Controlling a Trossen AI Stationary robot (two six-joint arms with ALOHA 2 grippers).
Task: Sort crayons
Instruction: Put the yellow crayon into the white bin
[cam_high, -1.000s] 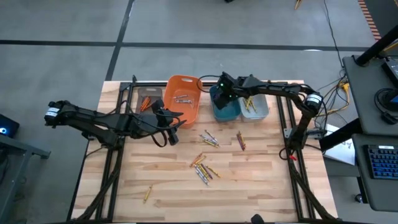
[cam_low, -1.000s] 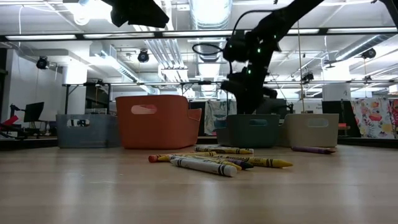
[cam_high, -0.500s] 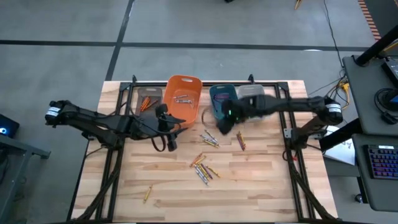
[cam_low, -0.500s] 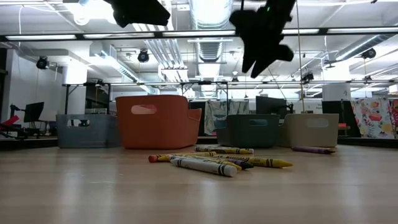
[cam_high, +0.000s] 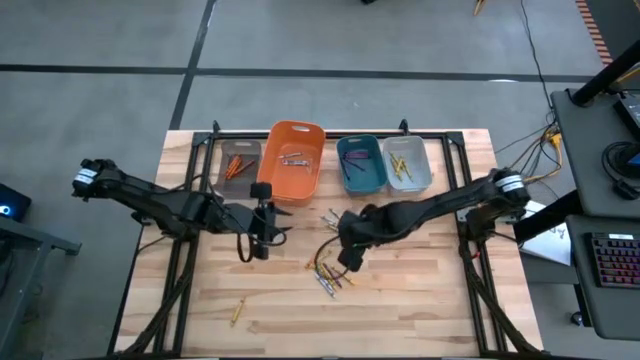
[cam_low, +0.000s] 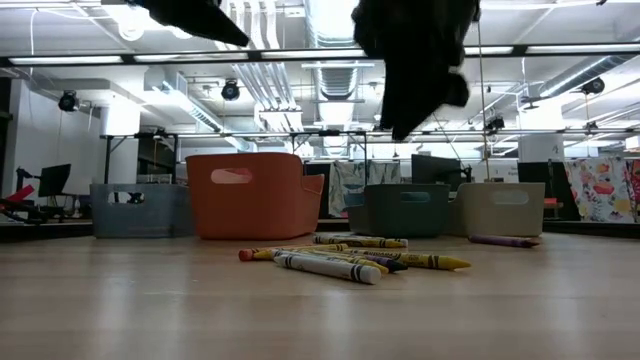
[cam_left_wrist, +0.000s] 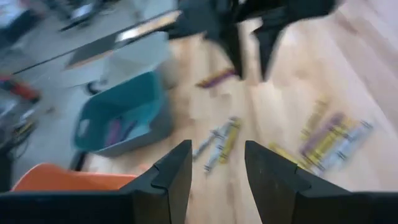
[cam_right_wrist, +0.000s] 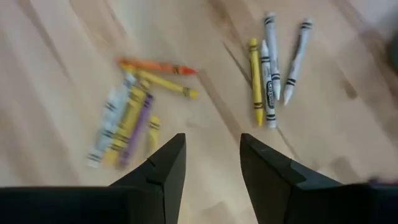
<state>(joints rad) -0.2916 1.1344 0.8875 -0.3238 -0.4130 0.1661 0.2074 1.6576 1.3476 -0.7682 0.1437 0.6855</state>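
Swinging back from the bins, the right gripper (cam_high: 345, 258) now hovers empty, jaws apart, over the crayons (cam_high: 328, 272) mid-table, ready for another; the left gripper (cam_high: 259, 246) waits apart nearby.

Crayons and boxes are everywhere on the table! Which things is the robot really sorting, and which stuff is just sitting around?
For the job:
- loose crayons on the table
- orange bin, teal bin, pale bin, grey bin

Just lying about:
- keyboard on the side desk
- cables beside the table
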